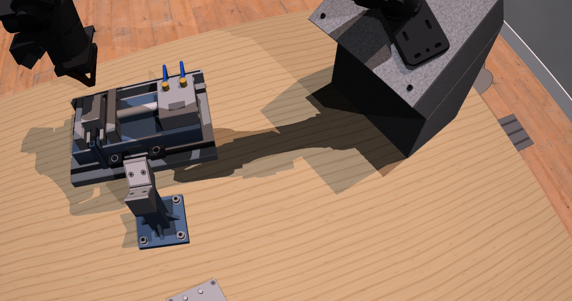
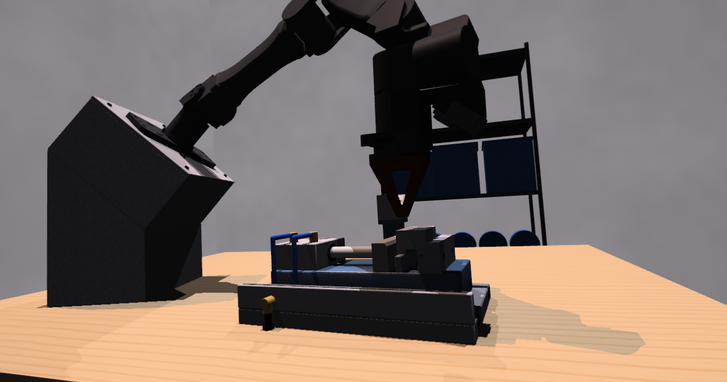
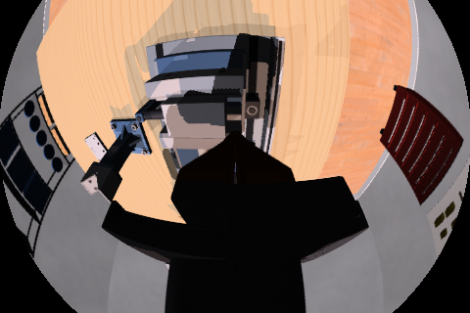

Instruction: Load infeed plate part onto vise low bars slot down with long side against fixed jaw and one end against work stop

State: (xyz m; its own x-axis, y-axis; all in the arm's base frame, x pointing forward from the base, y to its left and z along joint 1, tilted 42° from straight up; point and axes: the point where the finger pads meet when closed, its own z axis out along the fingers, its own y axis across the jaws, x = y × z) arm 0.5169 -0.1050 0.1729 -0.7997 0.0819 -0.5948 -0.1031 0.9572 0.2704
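The part [image 1: 92,109] [image 2: 414,235] [image 3: 183,124], a grey block, lies between the vise jaws, close beside the fixed jaw [image 1: 79,138] [image 2: 443,252]. A dark gap separates it from the moving jaw [image 1: 113,113] [image 2: 382,257] on the rod. Its slot seems to face down. The work stop [image 1: 94,132] is at its near end in the top view; contact there and the seating on the bars cannot be made out. My gripper [image 1: 91,86] [image 2: 402,215] [image 3: 235,137] is shut and empty, above the vise toward the part's far end. The V-block [image 1: 137,172] [image 2: 388,209] [image 3: 91,183] is empty.
The air cylinder [image 1: 177,99] with two blue hoses stands at the vise's other end. The V-block's stand [image 1: 161,237] is close beside the vise. The infeed plate [image 1: 208,293] [image 3: 96,146] shows pins and no block. The robot's pedestal [image 1: 372,99] [image 2: 101,227] stands beyond the cylinder.
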